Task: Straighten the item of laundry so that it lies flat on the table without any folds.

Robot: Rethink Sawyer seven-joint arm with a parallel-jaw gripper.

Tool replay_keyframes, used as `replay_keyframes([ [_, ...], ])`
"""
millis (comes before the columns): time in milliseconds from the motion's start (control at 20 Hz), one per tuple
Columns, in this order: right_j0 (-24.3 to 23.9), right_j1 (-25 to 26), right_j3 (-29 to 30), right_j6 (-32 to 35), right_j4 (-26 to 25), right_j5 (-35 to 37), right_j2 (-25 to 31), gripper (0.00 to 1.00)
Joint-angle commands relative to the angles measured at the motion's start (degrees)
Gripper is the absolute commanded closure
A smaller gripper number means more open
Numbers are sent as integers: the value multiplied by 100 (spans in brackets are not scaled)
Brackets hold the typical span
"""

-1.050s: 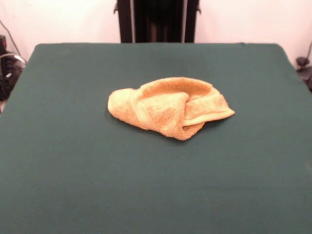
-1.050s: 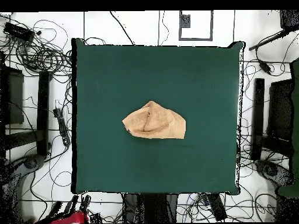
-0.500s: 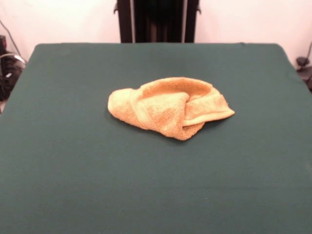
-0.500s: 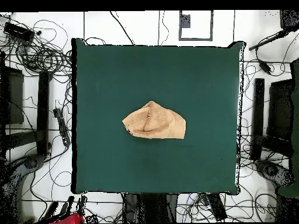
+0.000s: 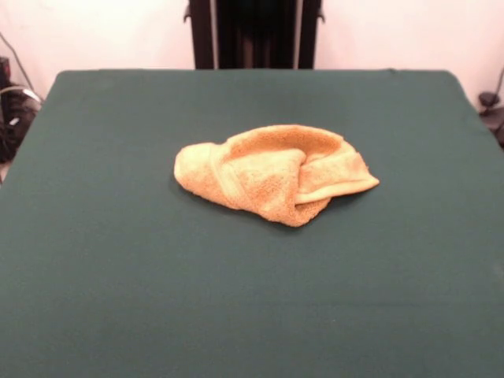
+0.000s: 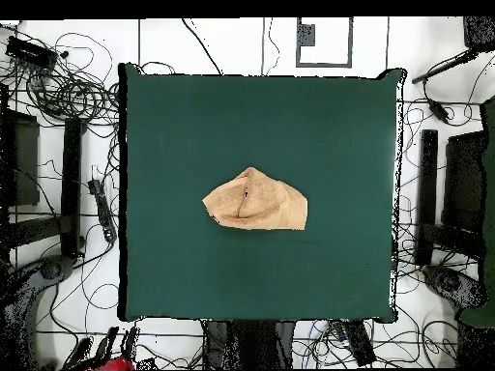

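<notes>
We cannot tell the tool's state from either view, and the folded towel (image 5: pixel 272 173) lies mid-table (image 5: pixel 118 276), its long axis running side to side.

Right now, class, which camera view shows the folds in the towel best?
The front view: the towel fills more of the picture, and its overlapping flaps and hem band show clearly. The overhead view shows the towel only as a small, roughly triangular outline on the table.
</notes>
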Motion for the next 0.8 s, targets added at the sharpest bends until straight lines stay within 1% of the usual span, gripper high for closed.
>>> replay_keyframes([
  [50, 114, -324, 2117, 1803, -178, -320, -1003, 0],
  [250, 111, -242, 2202, 1752, -190, -522, -994, 0],
  [500, 61, -196, 2346, 1565, -49, -762, -1005, 0],
  [800, 10, -82, 2475, 1346, 98, -881, -983, 0],
])
